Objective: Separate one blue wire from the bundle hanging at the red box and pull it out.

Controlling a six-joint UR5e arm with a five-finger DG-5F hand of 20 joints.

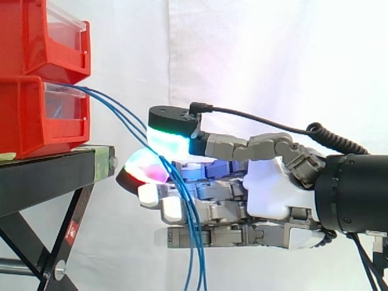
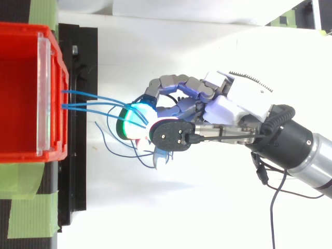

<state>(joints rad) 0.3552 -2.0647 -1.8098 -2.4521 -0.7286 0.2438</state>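
Observation:
Several thin blue wires [image 1: 119, 113] leave the front of the lower red bin [image 1: 30, 115] and curve down to the right, hanging past the bottom edge. My hand [image 1: 273, 188] reaches in from the right, level with the stand's top. Its thumb, with a green-cyan pad [image 1: 170, 139], closes down against one curled finger with a red-magenta pad [image 1: 142, 168], and the wires pass between the two pads. The other fingers lie straighter below, with the wires running in front of them. In the top view the hand [image 2: 223, 109] meets the wires [image 2: 83, 94] just off the bin's front.
A second red bin [image 1: 42, 36] is stacked on the lower one, both on the black stand [image 1: 48, 176]. Green tape [image 2: 31, 218] marks the stand near the bins. Slack blue wire loops [image 2: 111, 148] hang below the hand. A white curtain is behind.

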